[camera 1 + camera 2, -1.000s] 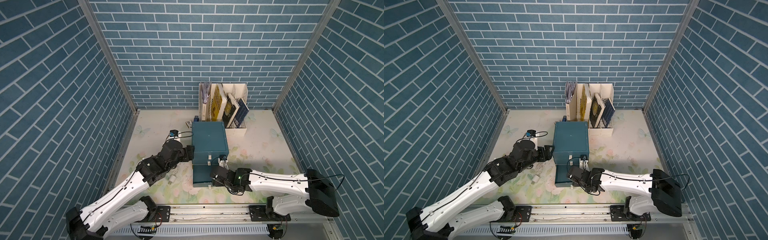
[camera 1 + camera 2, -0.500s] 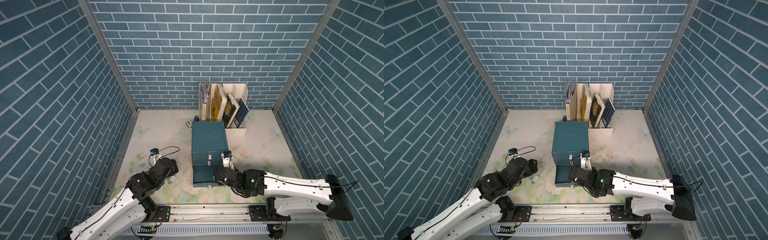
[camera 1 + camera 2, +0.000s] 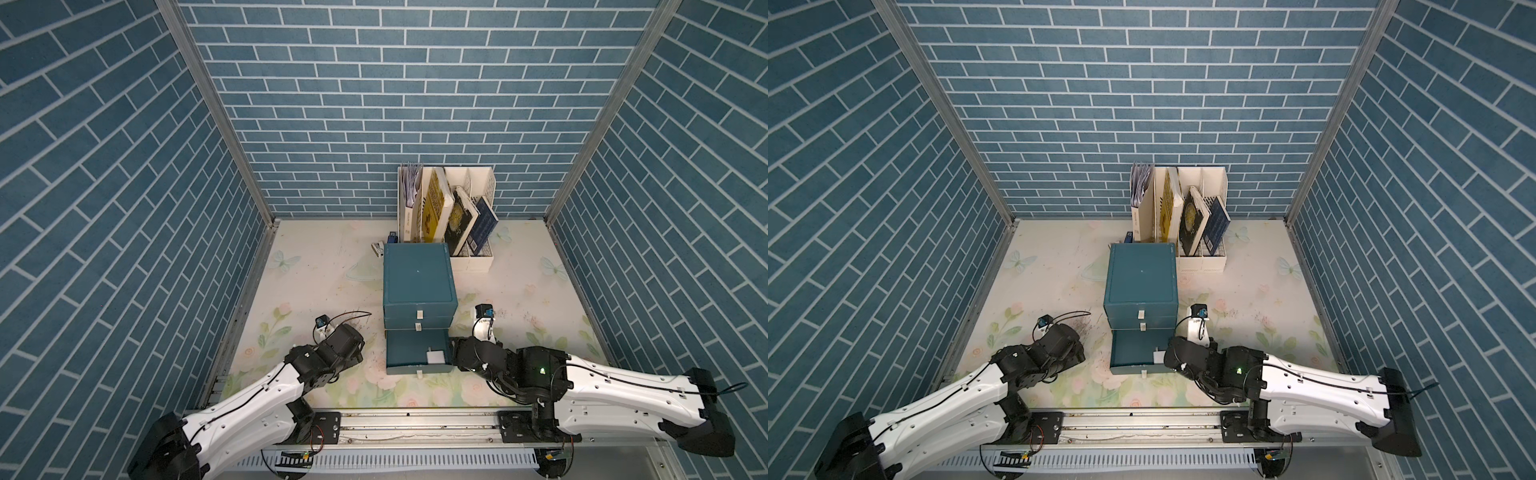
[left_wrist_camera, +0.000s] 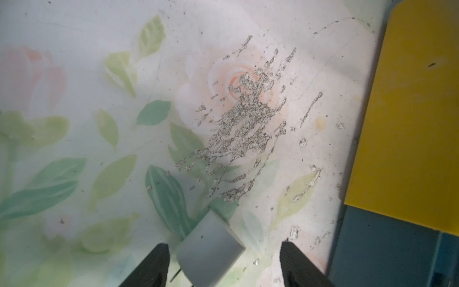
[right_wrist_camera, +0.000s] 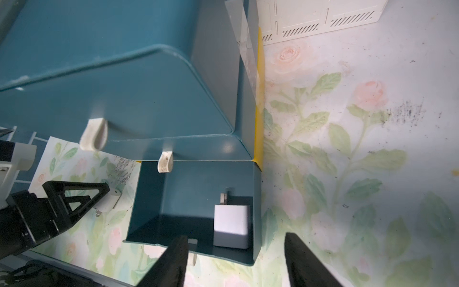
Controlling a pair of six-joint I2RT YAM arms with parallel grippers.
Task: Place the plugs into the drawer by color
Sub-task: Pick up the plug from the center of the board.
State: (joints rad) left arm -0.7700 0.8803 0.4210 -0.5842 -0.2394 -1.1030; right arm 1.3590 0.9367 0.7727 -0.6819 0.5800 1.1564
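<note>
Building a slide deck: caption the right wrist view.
Open right gripper hovers above the pulled-out bottom drawer, a white plug lying in its corner.

Two plugs point(image 5: 231, 225) point(image 5: 112, 198), three drawers point(image 3: 415, 351)

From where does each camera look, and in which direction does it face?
Top views: high above the robot's base, looking down and forward at the table, teal box and book rack; left arm and right arm show.
Left wrist: on the left arm, looking down at a pale plug on the table, inside the open left gripper.
Right wrist: on the right arm, looking past the open right gripper into the open bottom drawer holding a white plug.
Shared: both top views and the right wrist view show that drawer and plug.
</note>
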